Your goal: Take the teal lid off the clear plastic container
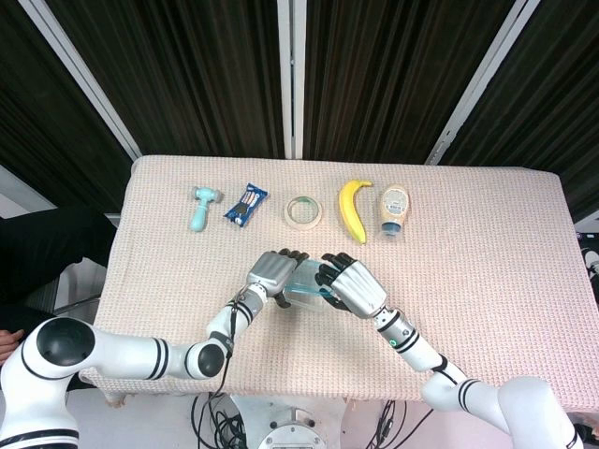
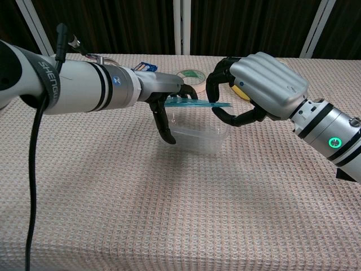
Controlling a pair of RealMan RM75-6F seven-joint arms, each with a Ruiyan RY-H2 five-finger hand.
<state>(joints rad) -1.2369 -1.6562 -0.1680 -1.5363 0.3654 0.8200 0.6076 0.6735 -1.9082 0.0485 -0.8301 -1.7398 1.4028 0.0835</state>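
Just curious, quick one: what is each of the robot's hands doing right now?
Left hand: fingers grip the clear plastic container.
Right hand: fingers hold the teal lid, lifted above the container.

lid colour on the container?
Teal lid, clearest in the chest view.

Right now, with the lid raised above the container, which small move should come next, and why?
Probably carry the teal lid a little further up and to the right. The right hand pinches its edge, and it is lifted off the clear container, which the left hand holds, but it hangs directly over the opening.
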